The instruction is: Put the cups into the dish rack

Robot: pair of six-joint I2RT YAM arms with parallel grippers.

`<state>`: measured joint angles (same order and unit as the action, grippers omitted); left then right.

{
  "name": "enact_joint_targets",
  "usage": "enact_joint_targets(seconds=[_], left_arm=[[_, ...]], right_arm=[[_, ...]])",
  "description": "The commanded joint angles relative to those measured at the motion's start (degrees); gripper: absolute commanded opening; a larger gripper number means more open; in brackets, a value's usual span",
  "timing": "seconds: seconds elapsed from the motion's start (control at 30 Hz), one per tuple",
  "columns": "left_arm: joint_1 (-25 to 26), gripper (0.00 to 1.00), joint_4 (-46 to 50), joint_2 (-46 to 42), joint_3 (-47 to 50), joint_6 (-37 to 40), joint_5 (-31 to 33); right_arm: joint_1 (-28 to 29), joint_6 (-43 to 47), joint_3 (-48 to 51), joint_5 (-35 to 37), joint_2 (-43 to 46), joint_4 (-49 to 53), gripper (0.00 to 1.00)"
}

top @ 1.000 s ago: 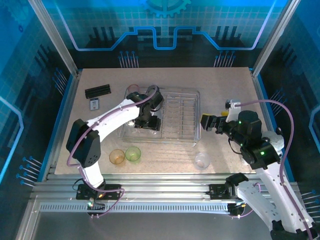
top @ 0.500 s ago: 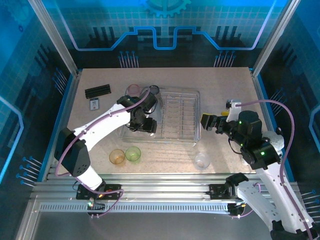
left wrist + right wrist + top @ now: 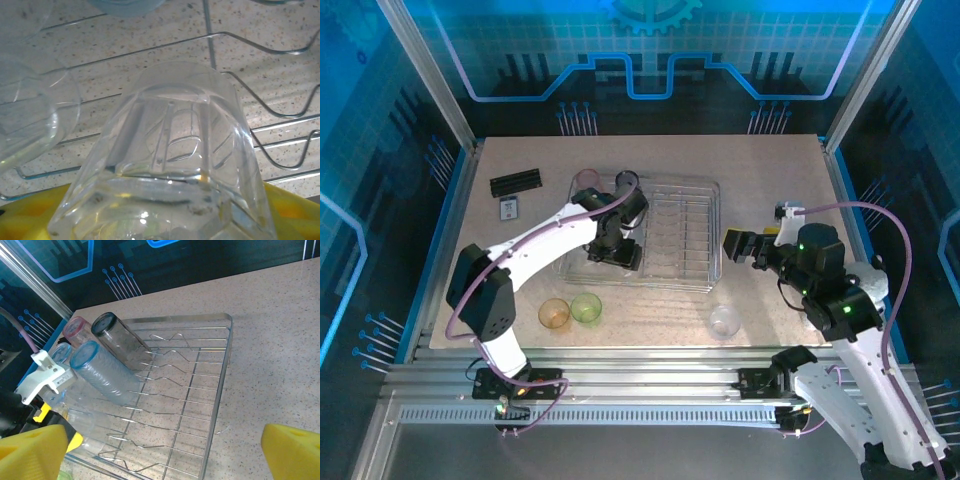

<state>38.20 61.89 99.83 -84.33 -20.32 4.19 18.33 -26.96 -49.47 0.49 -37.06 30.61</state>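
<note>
Speckled beige table (image 3: 770, 170) inside a blue-lit enclosure, with the silver dish rack (image 3: 685, 235) at its centre. Left arm stretches diagonally from its near-left base, wrist bent down over the rack's left end. The left gripper (image 3: 613, 250) is closed part-way on a clear cup (image 3: 175, 150), whose long axis points straight away from the wrist, toward the wires just beneath, beside the racked cups (image 3: 100, 372). Right gripper (image 3: 735, 243) hovers just right of the rack — jaws spread wide, holding nothing.
</note>
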Motion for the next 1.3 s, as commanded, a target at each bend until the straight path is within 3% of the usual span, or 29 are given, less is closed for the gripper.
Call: enact_joint_targets(seconds=[0.0,0.47,0.8,0.97,1.27], left_arm=[[1.66,0.4,3.83,3.14,-2.21,2.38,-1.29],[1.66,0.57,11.91,12.75,-10.15,3.8,0.39],[1.71,0.92,12.4,10.2,-10.37,3.03,3.97],[1.69,0.99,11.18,7.05,-9.46,2.25,3.78],[1.71,0.99,8.7,0.04,-7.63,1.77,3.14]], right_arm=[[-0.84,-0.11,0.59,1.52,1.52,0.68,1.0],[-1.15,0.15,0.08,0.74,1.24,2.44,1.0],[-2.0,2.75,-0.62,1.0,1.62,3.9,1.0],[-2.23,4.35,-0.62,-4.01,0.29,3.03,1.0],[-2.29,4.58,-3.04,-8.75,-1.16,2.57,0.95]])
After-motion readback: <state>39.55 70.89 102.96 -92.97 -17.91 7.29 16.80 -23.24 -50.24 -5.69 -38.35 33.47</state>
